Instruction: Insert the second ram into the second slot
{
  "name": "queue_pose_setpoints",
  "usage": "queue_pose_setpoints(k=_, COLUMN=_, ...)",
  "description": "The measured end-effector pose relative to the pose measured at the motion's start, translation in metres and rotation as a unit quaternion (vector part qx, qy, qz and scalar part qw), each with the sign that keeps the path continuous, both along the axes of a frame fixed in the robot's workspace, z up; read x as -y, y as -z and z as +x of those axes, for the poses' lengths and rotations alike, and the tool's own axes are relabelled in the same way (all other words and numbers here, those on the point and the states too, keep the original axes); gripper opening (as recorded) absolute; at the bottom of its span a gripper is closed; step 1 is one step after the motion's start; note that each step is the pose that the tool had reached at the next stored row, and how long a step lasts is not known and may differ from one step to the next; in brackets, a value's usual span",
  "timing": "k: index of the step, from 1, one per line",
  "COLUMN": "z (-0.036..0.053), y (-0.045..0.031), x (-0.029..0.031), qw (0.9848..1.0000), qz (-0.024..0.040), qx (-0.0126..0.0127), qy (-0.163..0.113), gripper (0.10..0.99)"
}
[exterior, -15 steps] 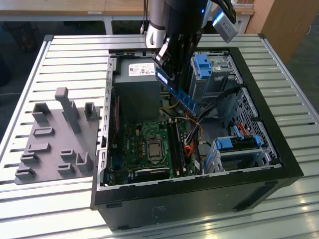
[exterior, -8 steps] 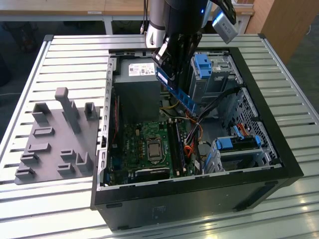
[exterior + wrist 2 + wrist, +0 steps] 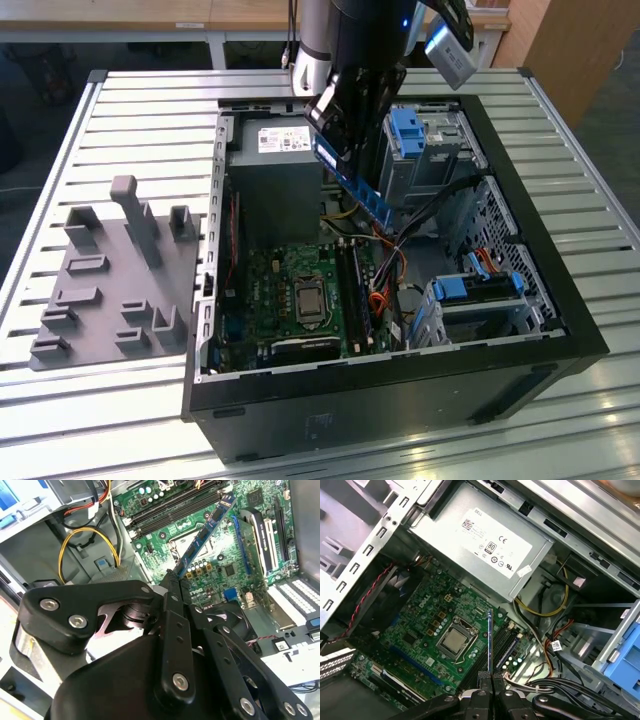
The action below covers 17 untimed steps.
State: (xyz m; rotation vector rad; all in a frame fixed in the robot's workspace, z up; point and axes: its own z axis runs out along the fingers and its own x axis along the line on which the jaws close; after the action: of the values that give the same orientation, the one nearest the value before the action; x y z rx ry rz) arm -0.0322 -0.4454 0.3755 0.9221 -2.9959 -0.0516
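The black end effector (image 3: 328, 138) is clamped tight on the second ram (image 3: 356, 186), a long, thin, flat blue circuit-board stick with dark chips, pinching it near the middle of its length. In the upper middle of the exterior view the stick hangs slanted in the air over the open black computer case (image 3: 400, 370), which lies on the slatted grey metal desk (image 3: 130, 110). It is well above the green motherboard (image 3: 265, 290) and touches nothing but the fingers. The long black memory slots (image 3: 355, 290) lie lower in that frame, just right of the processor socket.

The stick looks light and stiff but thin and brittle. Held near the middle, its smooth faces could pivot or slip. A grip across the flat faces, clear of the contact edge, seems safest.

In the first wrist view the stick shows edge-on as a mere line. Its contact edge and notch are hard to make out. I cannot tell whether any slot is already filled or how the latches stand. The arm is cut off at the exterior view's top edge.
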Motion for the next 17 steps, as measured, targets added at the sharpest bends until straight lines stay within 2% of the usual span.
queue_pose_setpoints(k=17, z=0.0, y=0.0, x=0.0, qw=0.9996, qz=0.0, qx=0.0, qy=0.029, gripper=0.129)
